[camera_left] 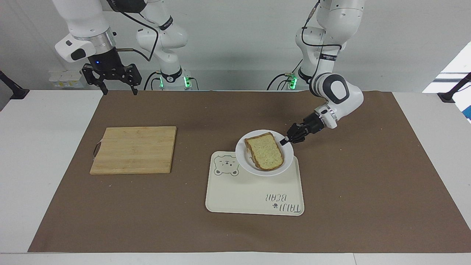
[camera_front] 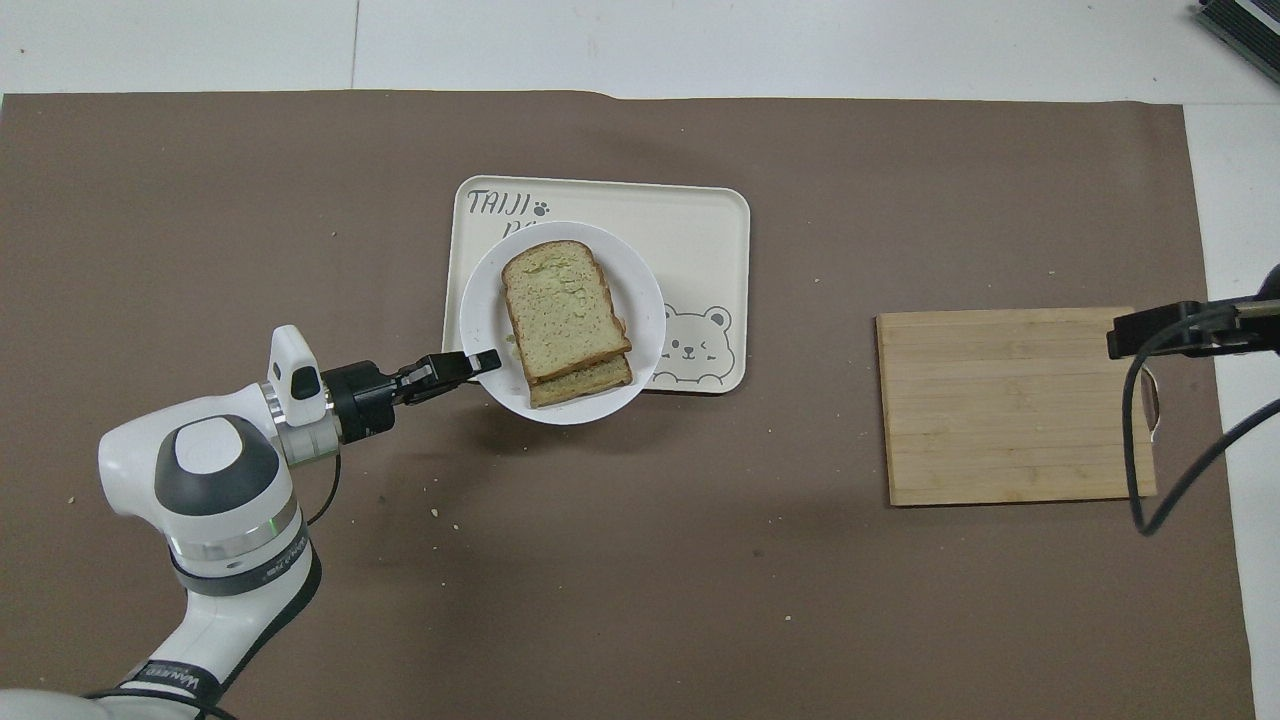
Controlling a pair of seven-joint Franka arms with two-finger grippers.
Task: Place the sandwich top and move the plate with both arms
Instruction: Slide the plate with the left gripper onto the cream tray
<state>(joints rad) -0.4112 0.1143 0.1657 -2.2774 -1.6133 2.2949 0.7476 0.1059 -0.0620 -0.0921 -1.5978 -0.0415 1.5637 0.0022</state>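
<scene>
The white plate (camera_left: 244,158) (camera_front: 490,290) is held in the air over the cream tray's (camera_left: 254,195) (camera_front: 700,230) edge nearest the robots. On it lies the sandwich, with the plain bread slice, the sandwich top (camera_left: 264,152) (camera_front: 558,305), on a lower slice. My left gripper (camera_left: 284,140) (camera_front: 487,361) is shut on the plate's rim at the side toward the left arm's end. My right gripper (camera_left: 117,87) hangs open and empty, high over the cutting board at the right arm's end, and waits.
A wooden cutting board (camera_left: 134,149) (camera_front: 1015,405) lies on the brown mat (camera_left: 368,176) toward the right arm's end. The tray bears a bear drawing and lettering. A few crumbs lie on the mat near the left arm.
</scene>
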